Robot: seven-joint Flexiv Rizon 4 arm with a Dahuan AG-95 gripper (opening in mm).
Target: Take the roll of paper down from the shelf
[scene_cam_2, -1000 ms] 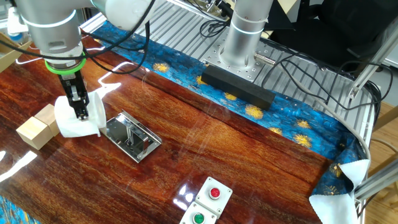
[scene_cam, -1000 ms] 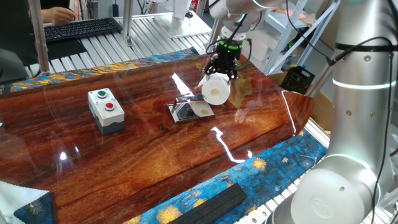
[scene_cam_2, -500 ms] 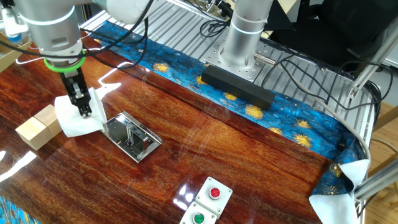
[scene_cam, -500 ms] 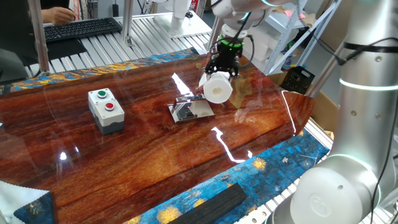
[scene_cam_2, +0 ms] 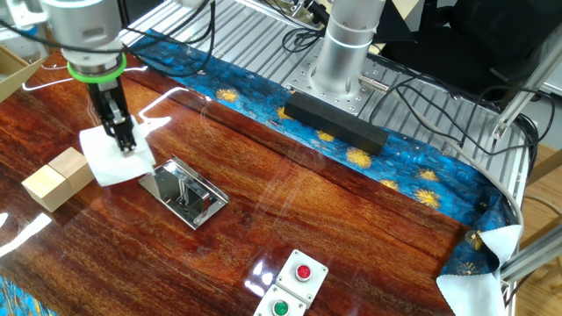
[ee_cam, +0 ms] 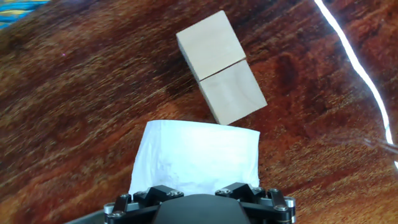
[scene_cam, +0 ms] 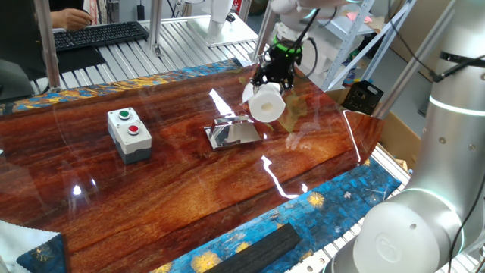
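Glossy wooden desk: the tool points down, clamped on the roll of paper, held clear above it, just beyond the chrome shelf, near a wooden block.

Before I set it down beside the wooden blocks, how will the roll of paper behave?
The roll of paper is probably light: the pincer carries it clear of the table. It looks soft, so the grip may dent it. Being a cylinder, it may roll toward the wooden blocks if laid on its side; standing it on end seems safer.
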